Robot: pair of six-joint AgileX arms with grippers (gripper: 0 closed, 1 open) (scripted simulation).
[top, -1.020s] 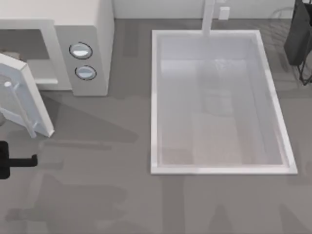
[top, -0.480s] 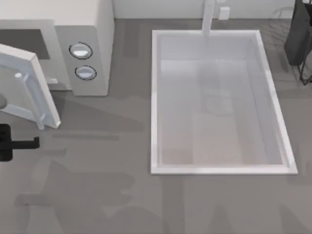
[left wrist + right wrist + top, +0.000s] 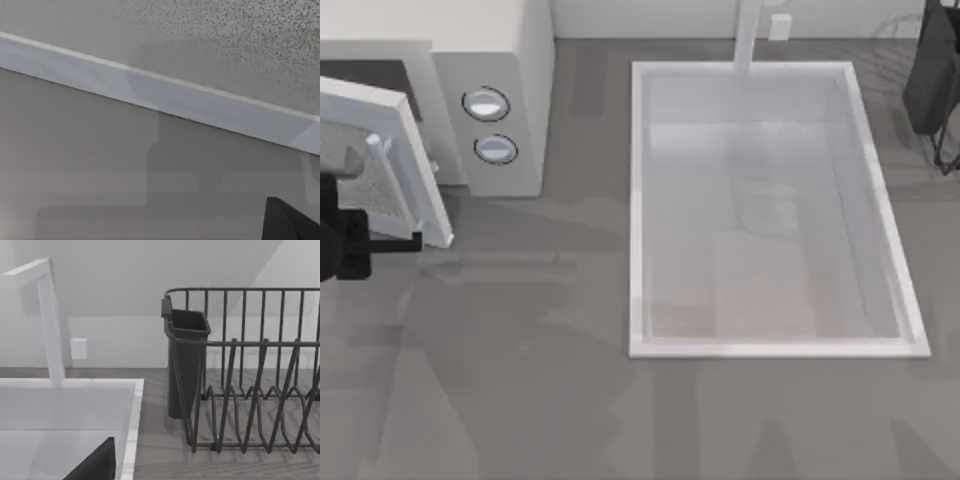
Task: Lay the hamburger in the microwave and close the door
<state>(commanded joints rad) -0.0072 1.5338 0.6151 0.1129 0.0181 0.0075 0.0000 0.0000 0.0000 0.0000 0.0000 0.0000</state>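
Observation:
The cream-white microwave [image 3: 510, 60] stands at the table's back left, its two dials [image 3: 486, 104] facing the front. Its door [image 3: 390, 150] stands partly open, angled across the cavity, of which a dark strip [image 3: 370, 72] shows behind it. My left gripper [image 3: 405, 241] is at the left edge, right against the door's outer face near its free end. In the left wrist view the door's speckled mesh window [image 3: 225, 40] and white frame [image 3: 175, 95] are very close. The hamburger is hidden. My right arm [image 3: 932, 80] is out of the top view.
A white rectangular sink basin [image 3: 638, 200] with a faucet [image 3: 748, 35] takes up the middle and right. A dark wire dish rack [image 3: 250, 390] with a cutlery cup [image 3: 186, 365] stands at the back right. Bare grey counter runs along the front.
The left gripper has moved toward the back and slightly right, pushing the door, which has swung further toward the cavity. The right arm has not moved.

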